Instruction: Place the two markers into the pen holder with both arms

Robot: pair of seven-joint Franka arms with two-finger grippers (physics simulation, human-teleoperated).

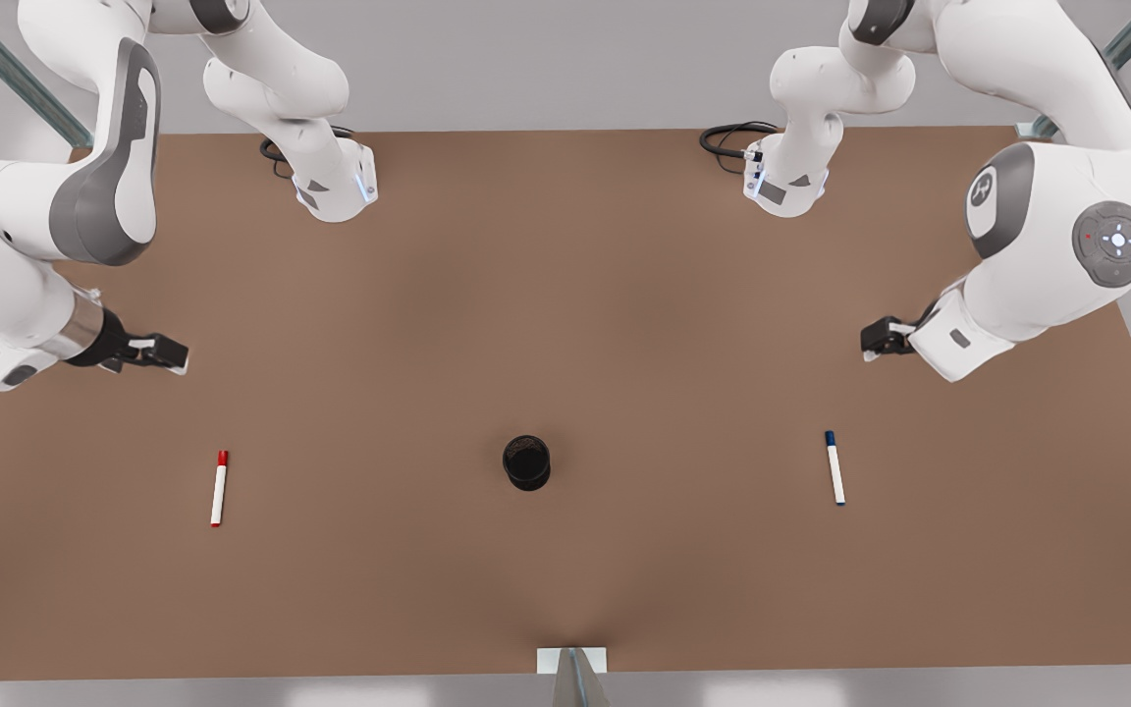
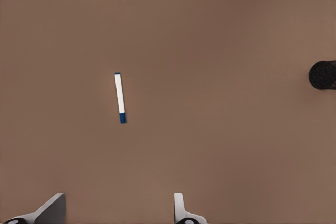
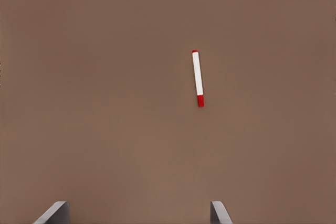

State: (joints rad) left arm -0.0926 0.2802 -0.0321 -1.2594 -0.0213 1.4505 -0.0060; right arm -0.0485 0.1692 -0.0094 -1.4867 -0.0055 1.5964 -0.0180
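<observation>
- On the brown table (image 1: pixel 565 324) in the front view, my two arms hang apart from everything. The blue-capped marker (image 1: pixel 834 467) lies flat on that view's right, the red-capped marker (image 1: pixel 219 488) flat on its left, and the pen holder (image 1: pixel 526 462) stands upright between them, well apart from both.
- By matching the wrist views, my left gripper (image 1: pixel 878 340) is the one at the front view's right, above and back from the blue-capped marker; my right gripper (image 1: pixel 155 353) is at that view's left, above and back from the red-capped marker. Both look empty.
- From my left wrist, the fingertips (image 2: pixel 52 209) stand wide apart with nothing between them. The blue-capped marker (image 2: pixel 120 97) lies on bare table ahead of them, and the pen holder (image 2: pixel 322 74) sits far off at the frame's edge.
- To do this reach well, I judge I should centre over the white barrel, turn my wrist so the fingers close across it, and come straight down.
- From my right wrist, the fingertips (image 3: pixel 54 211) are likewise spread wide and empty. The red-capped marker (image 3: pixel 198 78) lies ahead, off to one side of the gap.
- I judge this arm needs a sideways shift first. A grip near one end would let the marker hang tip-down into the short cup.
</observation>
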